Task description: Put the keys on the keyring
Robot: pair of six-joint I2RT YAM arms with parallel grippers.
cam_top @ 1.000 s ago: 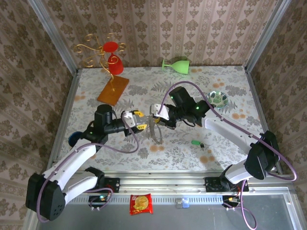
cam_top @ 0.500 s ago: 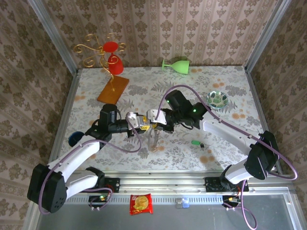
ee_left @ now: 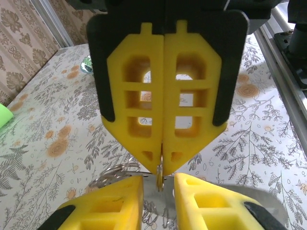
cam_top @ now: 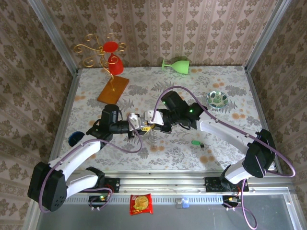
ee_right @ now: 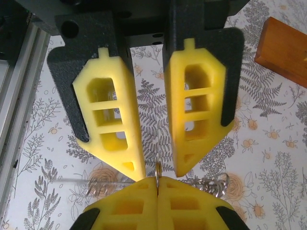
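Observation:
My right gripper (cam_top: pixel 149 122) is shut on the thin edge of the keyring (ee_right: pixel 157 170), holding it above the table's middle. Silvery loops of the keyring (ee_left: pixel 115 172) trail down behind it. My left gripper (cam_top: pixel 141 122) faces the right one tip to tip. Its yellow fingers (ee_left: pixel 103 203) stand apart on either side of the keyring's edge (ee_left: pixel 160 176), with a gap on each side. In the right wrist view the left gripper (ee_right: pixel 158 168) straddles the same edge just above my shut right gripper (ee_right: pixel 158 181). The keys lie on the table to the right: a green-headed one (cam_top: pixel 195 142) and a dark one (cam_top: pixel 202 144).
A wooden base (cam_top: pixel 113 90) with a gold stand and a red goblet sits at the back left. A green goblet (cam_top: pixel 176 64) lies at the back. A patterned dish (cam_top: pixel 218 98) is at the right, and a blue object (cam_top: pixel 74 139) at the left edge.
The two grippers have come together over the table's middle. The left gripper moved right and its fingers narrowed around the keyring; the right gripper shifted left, still shut on it.

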